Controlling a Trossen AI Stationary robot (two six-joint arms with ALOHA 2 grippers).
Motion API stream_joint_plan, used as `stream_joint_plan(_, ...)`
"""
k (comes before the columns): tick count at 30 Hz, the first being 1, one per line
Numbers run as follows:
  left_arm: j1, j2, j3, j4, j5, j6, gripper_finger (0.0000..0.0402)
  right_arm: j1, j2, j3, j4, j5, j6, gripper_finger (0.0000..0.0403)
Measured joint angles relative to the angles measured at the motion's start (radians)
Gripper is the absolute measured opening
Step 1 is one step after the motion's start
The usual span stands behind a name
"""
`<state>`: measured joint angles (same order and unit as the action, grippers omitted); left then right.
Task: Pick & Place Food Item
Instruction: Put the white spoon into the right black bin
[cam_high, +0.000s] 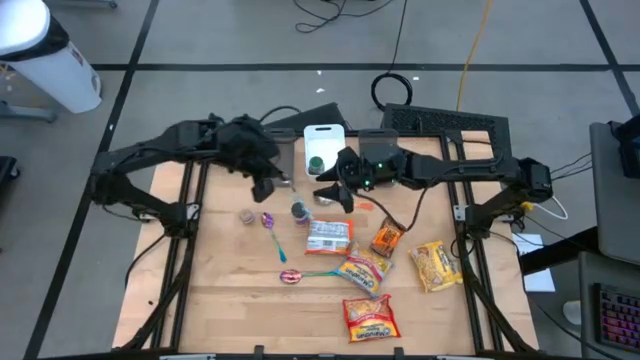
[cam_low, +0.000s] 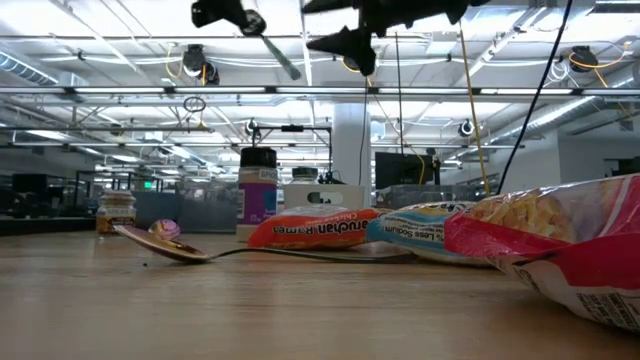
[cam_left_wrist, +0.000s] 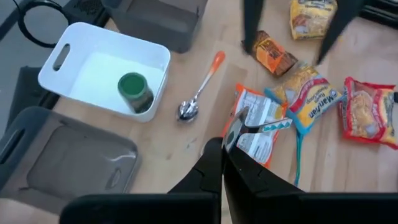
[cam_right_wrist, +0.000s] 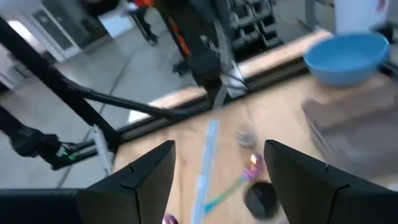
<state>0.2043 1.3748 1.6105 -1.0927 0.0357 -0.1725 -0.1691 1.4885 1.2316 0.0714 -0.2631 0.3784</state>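
Jar (cam_high: 316, 160) with green lid sitting inside white bin (cam_high: 324, 133) at the table's far edge. Hovering just beside that bin, right gripper (cam_high: 334, 194), fingers spread apart and empty. Left gripper (cam_high: 268, 185) hanging nearby, fingers pressed together, possibly pinching something thin, hard telling.

The table (cam_left_wrist: 174, 149) is pale wood, matt with visible grain. Ramen packets (cam_left_wrist: 314, 102) look like glossy crinkly plastic film. White bin (cam_left_wrist: 59, 62) is smooth plastic, and the spoon (cam_left_wrist: 188, 110) bowl is shiny metal.
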Motion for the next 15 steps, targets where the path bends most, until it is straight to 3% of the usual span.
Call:
stream_joint_plan(5, -0.004, 0.1, 0.113, 0.0, 0.001, -0.021, 0.0004, -0.035, 0.0, 0.0, -0.02, -0.126, -0.009, 0.0242)
stream_joint_plan(15, -0.004, 0.236, 0.355, -0.041, -0.061, -0.072, 0.0007, -0.067, 0.001, 0.0, -0.053, -0.26, -0.08, 0.0242)
